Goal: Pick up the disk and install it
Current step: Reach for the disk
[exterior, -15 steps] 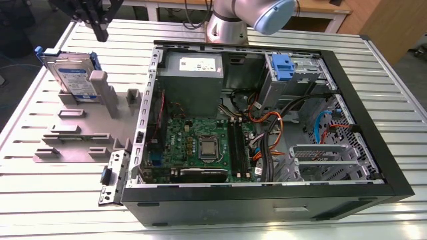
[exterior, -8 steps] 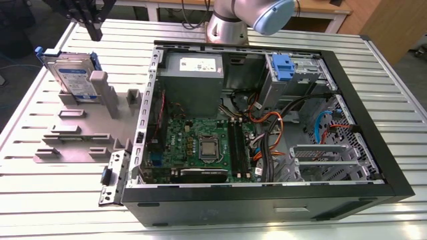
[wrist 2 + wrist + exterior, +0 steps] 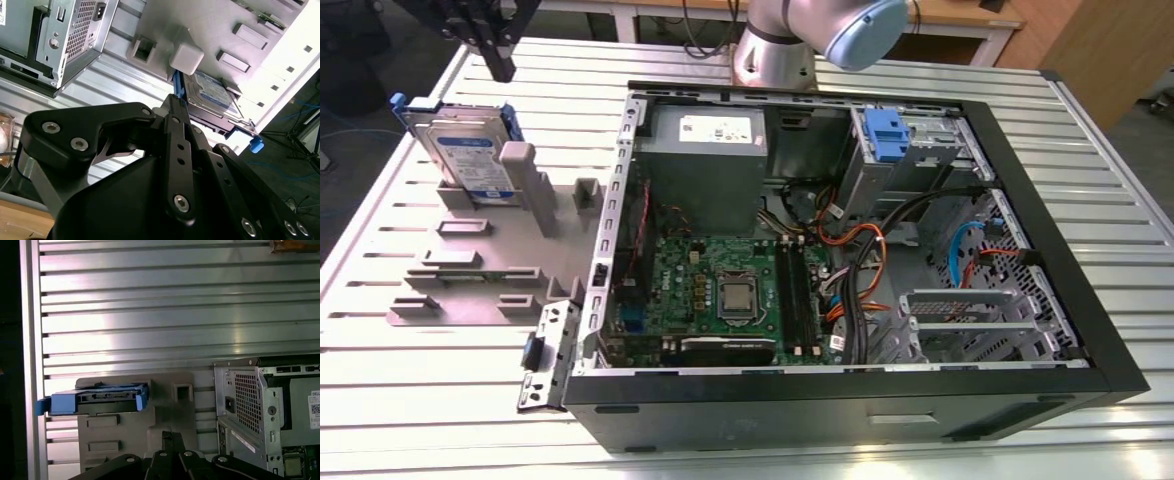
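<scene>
Silver hard disk w/ blue rails, edge-up in grey stand, prob. for grabbing.
Black hand nr it, pressed together, empty.

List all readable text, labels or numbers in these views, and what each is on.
Blue-and-white label on the disk: print too small to read.
White sticker on the power supply: print too small to read in the exterior view, blurred in the first wrist view.
No text can be quoted with confidence.
</scene>
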Motion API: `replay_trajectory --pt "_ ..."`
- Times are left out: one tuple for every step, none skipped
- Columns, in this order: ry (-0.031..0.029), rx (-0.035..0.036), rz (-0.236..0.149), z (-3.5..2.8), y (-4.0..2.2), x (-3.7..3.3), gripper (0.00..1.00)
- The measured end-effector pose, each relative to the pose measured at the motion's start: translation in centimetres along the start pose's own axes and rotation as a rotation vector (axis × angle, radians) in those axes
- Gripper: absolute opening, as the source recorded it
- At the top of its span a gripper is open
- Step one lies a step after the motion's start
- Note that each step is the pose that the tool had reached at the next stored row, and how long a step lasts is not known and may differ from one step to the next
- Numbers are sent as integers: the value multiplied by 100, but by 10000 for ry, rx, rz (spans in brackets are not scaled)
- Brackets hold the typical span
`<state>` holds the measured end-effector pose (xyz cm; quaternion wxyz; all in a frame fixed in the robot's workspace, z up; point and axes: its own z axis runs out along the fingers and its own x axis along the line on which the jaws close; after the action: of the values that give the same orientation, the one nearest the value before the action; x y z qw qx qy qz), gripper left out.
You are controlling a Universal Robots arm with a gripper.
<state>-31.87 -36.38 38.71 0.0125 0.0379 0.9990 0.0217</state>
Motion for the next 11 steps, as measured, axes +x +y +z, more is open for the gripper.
replay_trajectory --pt "1 0 0 0 -1 12 11" --pt "1 1 0 0 -1 22 11" --pt "2 1 0 1 -2 32 11" --pt "3 1 0 2 -2 41 11" --pt "3 1 -1 3 -2 52 11" --pt "3 1 -1 4 -2 65 11" --pt "2 0 0 5 -2 78 11" --pt "4 0 0 5 -2 92 11" --pt "4 0 -1 5 -1 107 11" --pt "5 1 -1 6 1 122 11" --pt "6 1 -1 6 4 138 11"
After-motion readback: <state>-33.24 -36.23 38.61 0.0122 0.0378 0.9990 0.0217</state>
